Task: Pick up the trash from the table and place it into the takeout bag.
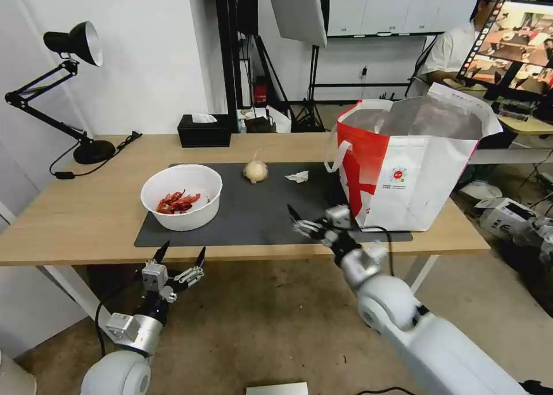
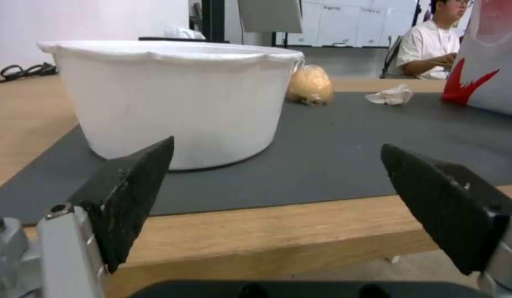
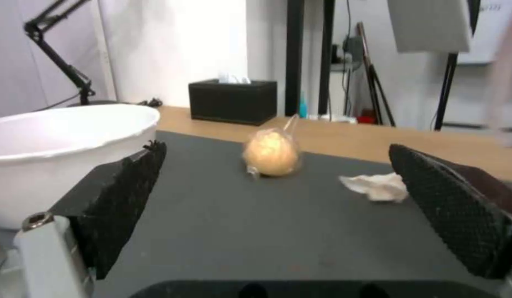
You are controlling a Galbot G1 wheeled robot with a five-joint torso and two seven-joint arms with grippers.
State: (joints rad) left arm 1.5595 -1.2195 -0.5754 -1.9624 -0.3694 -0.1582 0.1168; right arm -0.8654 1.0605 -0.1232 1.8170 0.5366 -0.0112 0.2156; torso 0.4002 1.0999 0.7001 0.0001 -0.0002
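Hovering low over the mat's near edge, the right gripper (image 1: 302, 222) is facing the knotted bag (image 3: 271, 153) and crumpled tissue (image 3: 377, 186) on the counter (image 1: 69, 211), jaws spread wide. Bag likely soft, light, slippery film; the knot is probably the surest hold. The left gripper (image 1: 180, 255) is waiting wide above the counter edge, before the bowl (image 2: 173, 95). The takeout bag (image 1: 415, 170) is standing at the right.

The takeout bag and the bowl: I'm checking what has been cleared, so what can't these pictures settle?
- Inside of the takeout bag: head view, hidden by its own walls and foil lining.
- Contents of the white bowl: both wrist views, hidden by its wall.
- Logo text on the bag: too small.
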